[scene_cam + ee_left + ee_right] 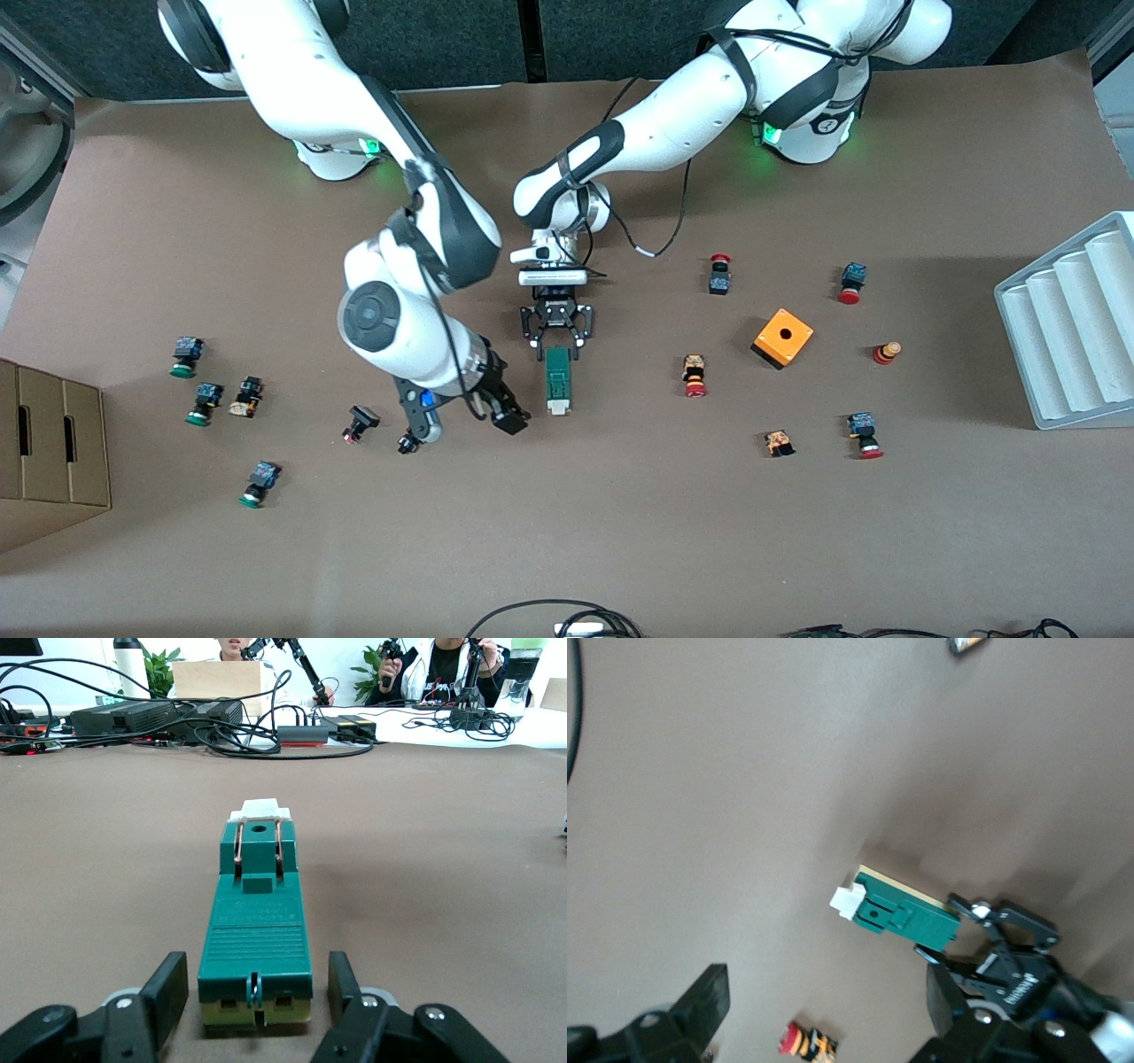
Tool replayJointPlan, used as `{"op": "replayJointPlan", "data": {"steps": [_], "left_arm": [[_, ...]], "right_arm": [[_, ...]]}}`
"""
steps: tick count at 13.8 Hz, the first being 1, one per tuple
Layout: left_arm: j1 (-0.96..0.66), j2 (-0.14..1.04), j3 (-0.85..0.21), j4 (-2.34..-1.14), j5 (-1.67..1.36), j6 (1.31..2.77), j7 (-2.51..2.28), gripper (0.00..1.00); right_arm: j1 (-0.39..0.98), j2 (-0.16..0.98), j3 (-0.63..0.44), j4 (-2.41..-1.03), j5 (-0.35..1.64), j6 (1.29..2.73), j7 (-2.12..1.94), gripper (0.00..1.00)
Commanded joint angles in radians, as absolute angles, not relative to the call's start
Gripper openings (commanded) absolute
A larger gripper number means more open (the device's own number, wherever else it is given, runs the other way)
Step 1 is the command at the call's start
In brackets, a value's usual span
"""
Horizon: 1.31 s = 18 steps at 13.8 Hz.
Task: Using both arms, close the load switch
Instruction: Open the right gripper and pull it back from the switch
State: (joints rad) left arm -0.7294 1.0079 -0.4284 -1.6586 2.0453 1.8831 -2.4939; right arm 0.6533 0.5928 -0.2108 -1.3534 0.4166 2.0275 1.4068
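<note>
Nearest the front camera, black cables (pixel 554 616) curl at the lower edge of the table (pixel 620 532).

The left pincer (pixel 555 341) sits low at the load switch's end farthest from the front camera, its fingers (pixel 168 992) spread to either side of the green body and seemingly not yet touching it. The right pincer (pixel 500 409) hovers over the table just beside the switch, toward the right arm's end, fingers spread wide and empty.

The load switch (pixel 558 380) lies flat near the table's middle, its white end piece (pixel 260 809) pointing toward the front camera.

To do this step well, the left pincer should probably close squarely on the green sides and hold the body still, so that it does not slide. The right pincer would then need to come to the white end and work it shut without twisting the block.

Small push buttons (pixel 199 403) lie scattered around, and an orange box (pixel 782 338) sits toward the left arm's end.
</note>
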Motion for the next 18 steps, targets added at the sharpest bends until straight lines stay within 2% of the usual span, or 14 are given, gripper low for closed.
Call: {"op": "replayJointPlan", "data": {"steps": [1, 6, 8, 9, 10, 11, 12, 16, 18], "left_arm": [[-0.742, 1.042, -0.419, -1.644, 2.051, 1.894, -2.508, 0.72], [-0.742, 1.040, -0.419, -1.644, 2.051, 1.896, -2.505, 0.72], [-0.741, 1.040, -0.419, -1.644, 2.051, 1.896, -2.505, 0.72], [-0.742, 1.040, -0.419, -1.644, 2.051, 1.896, -2.507, 0.74], [-0.741, 1.039, -0.419, -1.644, 2.049, 1.896, -2.508, 0.80], [-0.739, 1.035, -0.419, -1.644, 2.049, 1.896, -2.507, 0.92], [-0.738, 1.032, -0.419, -1.643, 2.048, 1.901, -2.502, 1.00], [-0.733, 1.011, -0.426, -1.644, 2.019, 1.930, -2.459, 1.00], [-0.732, 0.964, -0.425, -1.644, 1.920, 1.983, -2.352, 1.00]], "right_arm": [[0.618, 0.511, -0.202, -1.384, 0.394, 1.953, 1.304, 1.00], [0.546, 0.393, -0.193, -1.400, 0.324, 1.794, 1.087, 1.00], [0.488, 0.301, -0.178, -1.478, 0.310, 1.764, 0.955, 1.00], [0.433, 0.240, -0.148, -1.526, 0.278, 1.741, 0.865, 1.00], [0.370, 0.188, -0.111, -1.557, 0.252, 1.715, 0.780, 1.00], [0.312, 0.143, -0.080, -1.577, 0.239, 1.679, 0.708, 1.00], [0.263, 0.106, -0.072, -1.591, 0.232, 1.640, 0.627, 1.00], [0.115, -0.020, -0.069, -1.675, 0.137, 1.598, 0.205, 1.00], [0.034, -0.064, -0.071, -1.719, 0.133, 1.598, 0.058, 1.00]]}}
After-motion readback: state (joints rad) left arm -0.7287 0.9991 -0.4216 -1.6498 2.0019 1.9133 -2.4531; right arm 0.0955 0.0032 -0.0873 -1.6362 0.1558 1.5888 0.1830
